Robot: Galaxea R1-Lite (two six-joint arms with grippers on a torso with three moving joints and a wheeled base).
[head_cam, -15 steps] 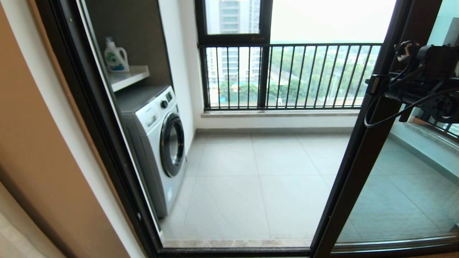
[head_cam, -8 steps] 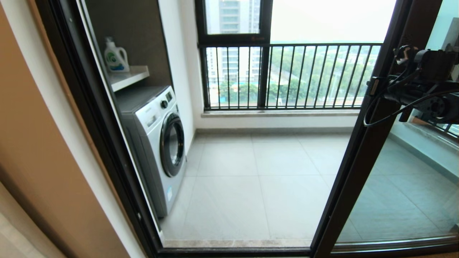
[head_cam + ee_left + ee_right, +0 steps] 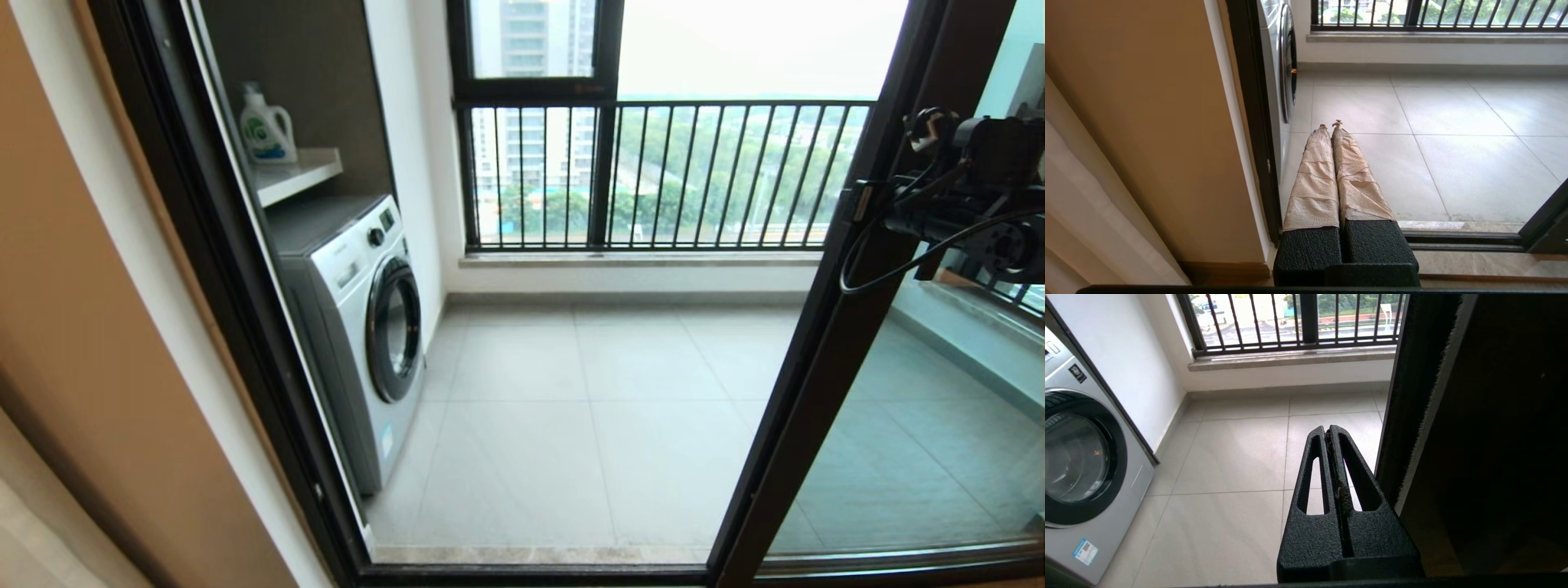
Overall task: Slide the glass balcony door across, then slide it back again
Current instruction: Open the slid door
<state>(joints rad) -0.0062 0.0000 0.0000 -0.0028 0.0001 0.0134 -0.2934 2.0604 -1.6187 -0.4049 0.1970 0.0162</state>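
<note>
The glass balcony door (image 3: pixel 824 351) stands at the right, its dark-brown upright slanting up the head view, with the doorway wide to its left. My right gripper (image 3: pixel 854 204) is shut and empty, its tips against the open side of that upright at about mid height. The right wrist view shows the shut gripper (image 3: pixel 1329 430) just beside the door's edge (image 3: pixel 1412 396) and its brush seal. I cannot make out the pull handle. My left gripper (image 3: pixel 1329 124), with tan-wrapped fingers (image 3: pixel 1314 179), is shut and parked low by the left jamb.
A washing machine (image 3: pixel 359 327) stands on the balcony's left side under a shelf (image 3: pixel 298 171) holding a detergent bottle (image 3: pixel 265 126). The barred window (image 3: pixel 653 171) closes the far side. The floor track (image 3: pixel 531 563) crosses the threshold, and the dark jamb (image 3: pixel 220 286) is at the left.
The right gripper and the door's upright have shifted slightly to the right, and the gripper a little lower. The left arm has not moved.
</note>
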